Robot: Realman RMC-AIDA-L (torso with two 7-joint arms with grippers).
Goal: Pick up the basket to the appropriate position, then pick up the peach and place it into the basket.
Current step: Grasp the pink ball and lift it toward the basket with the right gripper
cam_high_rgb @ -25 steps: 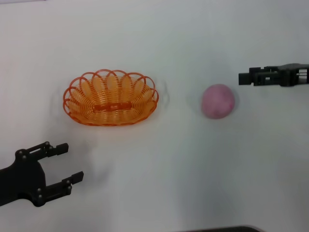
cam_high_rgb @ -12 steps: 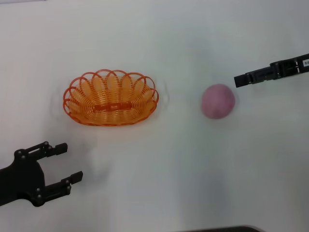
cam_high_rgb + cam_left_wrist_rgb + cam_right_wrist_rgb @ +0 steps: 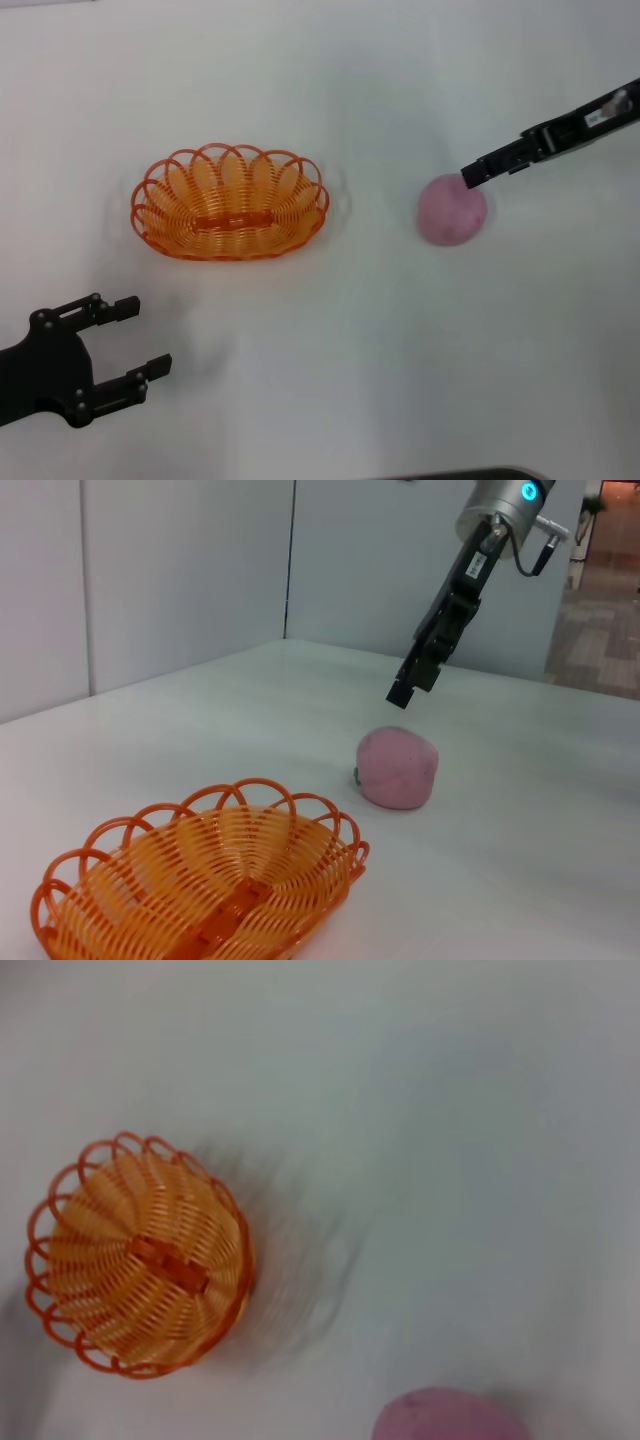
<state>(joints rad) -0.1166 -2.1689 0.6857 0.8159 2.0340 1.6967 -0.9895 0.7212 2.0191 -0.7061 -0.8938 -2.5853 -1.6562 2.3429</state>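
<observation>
The orange basket [image 3: 230, 205] stands empty on the white table, left of centre; it also shows in the left wrist view [image 3: 200, 900] and the right wrist view [image 3: 140, 1260]. The pink peach [image 3: 452, 210] lies to its right, apart from it [image 3: 398, 768] [image 3: 450, 1415]. My right gripper [image 3: 472, 178] reaches in from the right, angled downward, its tip just above the peach's far right side [image 3: 403, 693]. My left gripper [image 3: 148, 335] hovers open and holds nothing at the near left, in front of the basket.
The white table [image 3: 330, 330] carries only the basket and the peach. A dark edge [image 3: 460, 474] shows at the near side of the head view. Pale walls [image 3: 180, 570] stand behind the table.
My right gripper has tilted downward and moved left, bringing its tip from beside the peach to just over it. The left gripper, basket and peach have not moved.
</observation>
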